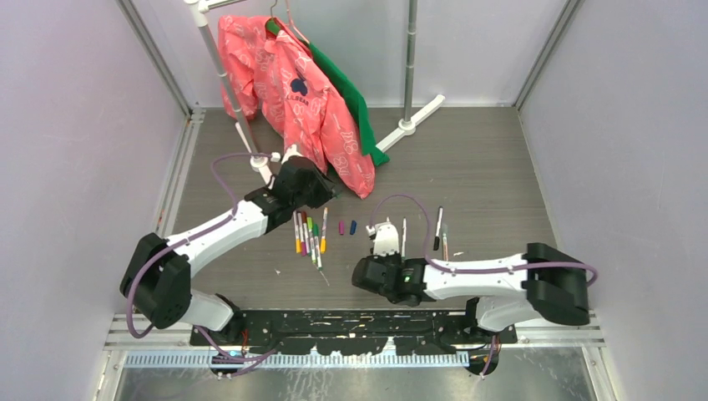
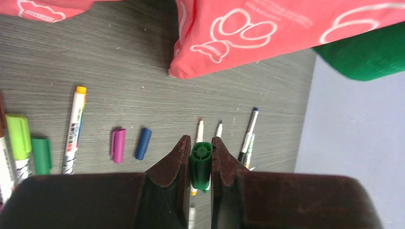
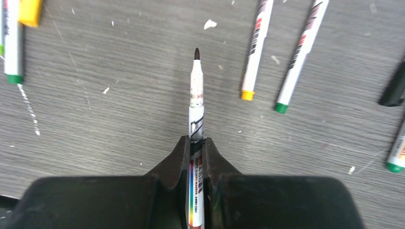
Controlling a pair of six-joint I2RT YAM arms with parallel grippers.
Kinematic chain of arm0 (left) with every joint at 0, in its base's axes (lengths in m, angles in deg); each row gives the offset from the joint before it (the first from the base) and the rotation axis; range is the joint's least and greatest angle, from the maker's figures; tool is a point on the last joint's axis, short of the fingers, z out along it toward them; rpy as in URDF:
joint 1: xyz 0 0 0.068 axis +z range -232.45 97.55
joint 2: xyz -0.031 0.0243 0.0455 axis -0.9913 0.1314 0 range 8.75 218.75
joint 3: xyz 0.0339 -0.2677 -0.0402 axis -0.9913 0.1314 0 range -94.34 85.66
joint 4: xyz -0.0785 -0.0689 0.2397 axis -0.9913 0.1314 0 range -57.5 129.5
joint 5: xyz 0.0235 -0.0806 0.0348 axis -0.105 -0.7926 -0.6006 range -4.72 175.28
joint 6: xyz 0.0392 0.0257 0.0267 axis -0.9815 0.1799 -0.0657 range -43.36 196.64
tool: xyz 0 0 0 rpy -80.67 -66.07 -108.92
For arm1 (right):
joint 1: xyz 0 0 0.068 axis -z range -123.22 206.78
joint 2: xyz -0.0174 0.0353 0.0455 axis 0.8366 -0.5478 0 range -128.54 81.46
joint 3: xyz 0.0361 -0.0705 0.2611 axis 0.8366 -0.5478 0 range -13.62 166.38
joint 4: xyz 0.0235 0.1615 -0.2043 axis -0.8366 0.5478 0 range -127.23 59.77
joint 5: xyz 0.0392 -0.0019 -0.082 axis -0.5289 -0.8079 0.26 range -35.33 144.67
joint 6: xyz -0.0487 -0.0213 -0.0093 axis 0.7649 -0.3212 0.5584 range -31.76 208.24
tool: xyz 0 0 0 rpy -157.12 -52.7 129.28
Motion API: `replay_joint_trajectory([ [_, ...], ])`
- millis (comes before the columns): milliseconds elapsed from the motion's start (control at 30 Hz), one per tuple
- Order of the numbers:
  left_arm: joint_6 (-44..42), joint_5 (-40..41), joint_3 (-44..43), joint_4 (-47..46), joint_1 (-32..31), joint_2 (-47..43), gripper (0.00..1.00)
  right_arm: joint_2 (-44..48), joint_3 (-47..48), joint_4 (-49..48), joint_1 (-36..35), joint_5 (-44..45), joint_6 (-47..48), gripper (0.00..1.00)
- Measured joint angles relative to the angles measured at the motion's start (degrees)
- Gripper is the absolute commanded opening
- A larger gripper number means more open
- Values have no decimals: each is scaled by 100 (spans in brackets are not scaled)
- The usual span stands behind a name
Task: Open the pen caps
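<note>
My left gripper (image 2: 200, 145) is shut on a dark green pen cap (image 2: 200, 167), held above the table with no pen in it. My right gripper (image 3: 197, 143) is shut on a white pen barrel (image 3: 196, 90) whose bare dark tip points away from me. A purple cap (image 2: 117, 145) and a blue cap (image 2: 143, 143) lie loose side by side on the table. To their left lie a pen with a yellow cap (image 2: 81, 89), a light green cap (image 2: 18, 136) and a green cap (image 2: 41, 155). From above, the left gripper (image 1: 327, 192) hangs over the capped pens (image 1: 309, 236), and the right gripper (image 1: 384, 238) is beside the loose caps.
Uncapped pens (image 2: 249, 131) lie right of the loose caps, and two more white barrels (image 3: 256, 47) (image 3: 301, 57) lie ahead of my right gripper. A pink garment (image 1: 309, 100) and a green one (image 1: 351, 100) hang from a white rack (image 1: 409, 125) at the back. Grey walls close both sides.
</note>
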Motion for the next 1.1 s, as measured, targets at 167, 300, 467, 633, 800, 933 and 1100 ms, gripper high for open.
replay_joint_trajectory([
  [167, -452, -105, 57, 203, -42, 63, 0, 726, 35, 422, 94, 343, -66, 1],
  [300, -820, 20, 66, 505, -293, 170, 4, 852, 92, 640, 581, 444, -83, 1],
  [467, -1073, 258, 63, 787, -704, 437, 10, 841, 92, 682, 1311, 407, 24, 1],
  [633, -1145, 363, 63, 931, -898, 863, 17, 603, 92, 472, 1834, 205, 247, 1],
  [800, -1139, 417, 79, 927, -901, 1073, 26, 245, 92, 195, 2127, -31, 466, 3],
  [933, -1123, 457, 149, 925, -914, 1152, 33, -9, 92, -26, 2249, -181, 584, 10],
  [1100, -1106, 461, 227, 922, -929, 1202, 36, -267, 122, -199, 2332, -310, 691, 23],
])
